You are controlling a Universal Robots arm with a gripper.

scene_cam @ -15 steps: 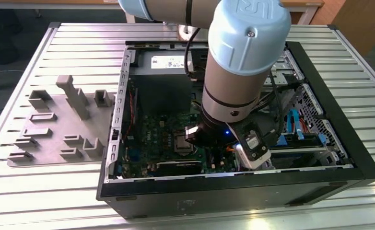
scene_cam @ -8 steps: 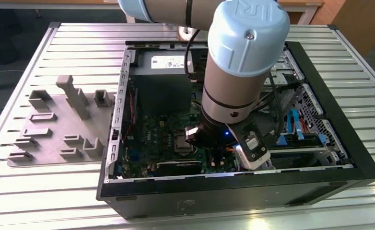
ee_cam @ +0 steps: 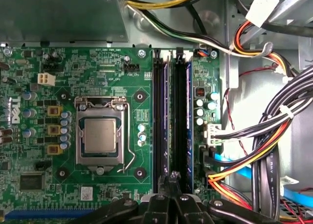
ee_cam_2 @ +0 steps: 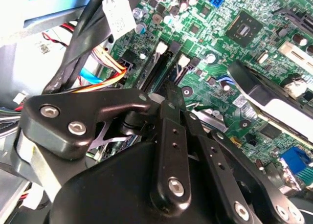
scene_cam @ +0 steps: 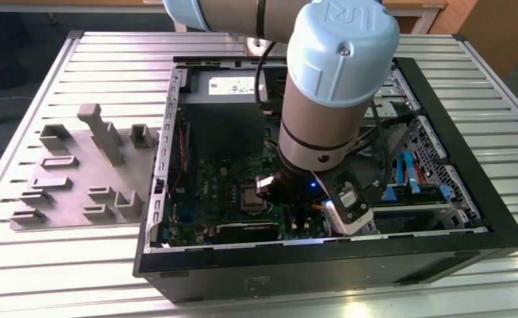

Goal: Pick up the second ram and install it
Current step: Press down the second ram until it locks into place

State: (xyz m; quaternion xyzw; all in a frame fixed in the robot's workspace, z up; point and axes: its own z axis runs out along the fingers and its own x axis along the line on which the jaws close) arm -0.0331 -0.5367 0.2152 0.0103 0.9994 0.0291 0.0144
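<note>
exterior high over case; wrist views close on motherboard (ee_cam: 98, 87)

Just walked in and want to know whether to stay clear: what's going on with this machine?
A robot arm is reaching down into an open computer case on a slatted table. Its gripper hangs right over one end of the memory slots on the motherboard, beside the processor socket. Bluish memory sticks appear to be standing in two slots; which one it is working on is unclear.
</note>
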